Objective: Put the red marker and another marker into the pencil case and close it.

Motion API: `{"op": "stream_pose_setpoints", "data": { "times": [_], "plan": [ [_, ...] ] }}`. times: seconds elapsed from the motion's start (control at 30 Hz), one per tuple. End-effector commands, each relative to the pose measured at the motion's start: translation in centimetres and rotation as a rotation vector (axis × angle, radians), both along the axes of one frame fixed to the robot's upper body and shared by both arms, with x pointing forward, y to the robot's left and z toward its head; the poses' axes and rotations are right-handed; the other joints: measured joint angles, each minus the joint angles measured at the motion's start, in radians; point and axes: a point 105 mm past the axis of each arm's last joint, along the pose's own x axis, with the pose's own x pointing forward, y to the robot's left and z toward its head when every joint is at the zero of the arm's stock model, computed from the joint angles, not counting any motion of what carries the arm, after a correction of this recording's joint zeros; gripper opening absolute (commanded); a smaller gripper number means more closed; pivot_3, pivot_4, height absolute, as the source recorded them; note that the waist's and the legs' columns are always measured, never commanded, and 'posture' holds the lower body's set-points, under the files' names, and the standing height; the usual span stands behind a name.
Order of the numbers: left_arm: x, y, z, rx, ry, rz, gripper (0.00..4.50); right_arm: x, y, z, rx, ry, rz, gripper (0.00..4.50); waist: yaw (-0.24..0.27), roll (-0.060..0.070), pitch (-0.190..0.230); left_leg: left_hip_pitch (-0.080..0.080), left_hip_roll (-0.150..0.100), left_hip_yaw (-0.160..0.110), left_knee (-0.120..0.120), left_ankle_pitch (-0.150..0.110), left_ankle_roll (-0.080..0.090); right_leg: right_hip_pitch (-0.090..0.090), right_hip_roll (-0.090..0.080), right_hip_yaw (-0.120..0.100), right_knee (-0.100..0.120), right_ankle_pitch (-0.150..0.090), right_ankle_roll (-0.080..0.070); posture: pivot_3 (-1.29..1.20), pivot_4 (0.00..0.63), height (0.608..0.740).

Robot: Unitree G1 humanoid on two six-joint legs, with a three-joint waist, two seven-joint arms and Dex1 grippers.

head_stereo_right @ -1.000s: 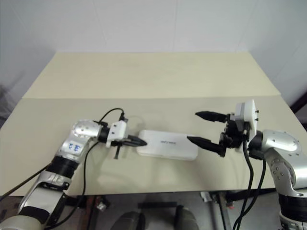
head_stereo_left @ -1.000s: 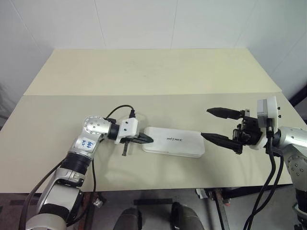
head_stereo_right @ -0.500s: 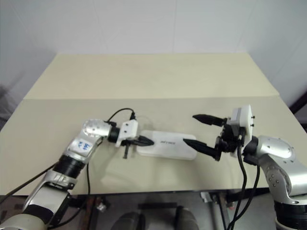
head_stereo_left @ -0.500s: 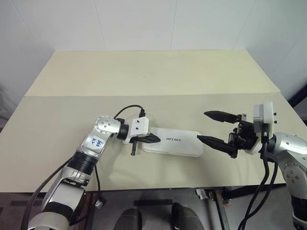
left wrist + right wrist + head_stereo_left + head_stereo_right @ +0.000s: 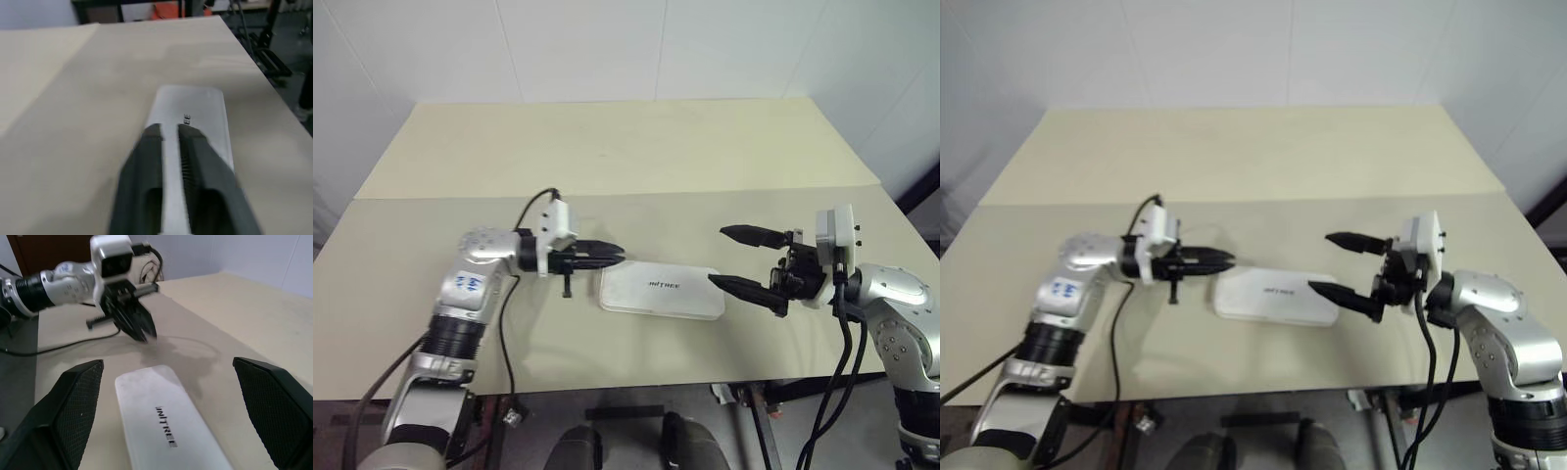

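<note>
The white pencil case (image 5: 661,291) lies shut and flat on the table, logo up, near the front edge. My left gripper (image 5: 615,254) hovers level just above and beside the case's left end, pointing right. In the left wrist view its fingers (image 5: 149,147) stand a narrow gap apart with nothing between them, and the case (image 5: 203,110) lies beyond the tips. My right gripper (image 5: 719,257) is wide open at the case's right end, pointing left, its lower finger close to the case's corner. The red marker and the other marker are out of view.
The beige table (image 5: 607,147) has a seam running across its middle. Its front edge runs close below the case. A black cable (image 5: 533,208) loops over my left wrist. In the right wrist view the left gripper (image 5: 139,330) hangs above the far end of the case (image 5: 161,426).
My left gripper has lifted off the case's left end, drawn back up and to the left, and its fingers have parted slightly. The right gripper has kept its place, wide open.
</note>
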Motion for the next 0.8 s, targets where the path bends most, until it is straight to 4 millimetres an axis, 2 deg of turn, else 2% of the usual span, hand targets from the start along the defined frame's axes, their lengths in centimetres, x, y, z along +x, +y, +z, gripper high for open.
{"op": "stream_pose_setpoints", "data": {
  "times": [0.03,0.13,0.2,0.27,0.3,0.5,0.63,0.8],
  "plan": [
    [-0.6,3.3,2.0,-0.084,-0.027,0.104,1.93,0.4,-0.3,0.7,-0.014,-0.051,0.003,4.50,-0.005,0.000,0.000,0.000,0.000,0.000,0.000,0.000,0.000,0.000,0.000,0.000,0.000,0.000,0.000,0.00,0.150,0.740],
    [-1.3,4.9,2.6,-0.141,-0.041,0.171,2.94,1.5,-1.4,1.1,-0.007,-0.119,-0.051,4.50,-0.009,0.000,0.000,0.000,0.001,-0.001,0.000,0.000,0.000,0.000,0.000,0.000,0.000,0.000,0.000,0.00,0.150,0.740],
    [-1.9,6.1,2.1,-0.166,-0.041,0.244,3.57,2.2,-2.2,1.3,-0.013,-0.143,-0.089,4.50,-0.011,0.000,0.000,0.000,0.000,-0.001,0.000,0.000,0.000,0.000,0.000,0.000,0.000,0.000,0.000,0.00,0.150,0.740],
    [-2.2,6.4,1.8,-0.169,-0.053,0.292,4.31,2.5,-2.9,1.2,-0.028,-0.147,-0.098,4.50,-0.011,0.000,0.000,0.000,0.000,-0.003,0.000,-0.001,0.000,0.000,0.000,0.001,-0.001,0.000,0.000,0.00,0.150,0.740],
    [-2.3,6.5,1.7,-0.169,-0.051,0.309,4.47,2.7,-3.2,1.3,-0.028,-0.148,-0.105,4.50,-0.010,0.000,0.000,0.000,0.000,-0.004,0.000,-0.001,-0.001,0.000,0.000,0.000,-0.001,0.000,0.000,0.00,0.150,0.740],
    [-2.6,7.9,1.2,-0.134,-0.073,0.419,4.47,3.7,-5.0,1.9,-0.047,-0.166,-0.153,4.50,-0.014,0.000,0.000,0.000,0.001,-0.006,0.000,-0.001,-0.001,0.000,0.000,0.001,-0.001,0.000,0.000,0.00,0.150,0.740],
    [-2.3,8.2,1.3,-0.114,-0.103,0.435,4.47,3.8,-4.9,1.6,-0.057,-0.162,-0.137,4.50,-0.014,0.000,0.000,0.001,0.002,-0.006,-0.001,-0.001,-0.002,0.000,0.001,0.001,0.000,0.000,-0.001,0.00,0.150,0.740],
    [-1.6,7.6,1.7,-0.112,-0.113,0.415,4.47,3.9,-4.4,1.5,-0.050,-0.156,-0.111,4.50,-0.014,0.000,0.000,0.001,0.002,-0.005,-0.001,-0.001,-0.002,0.000,0.001,0.000,0.000,-0.001,-0.002,0.00,0.150,0.740]
  ]
}}
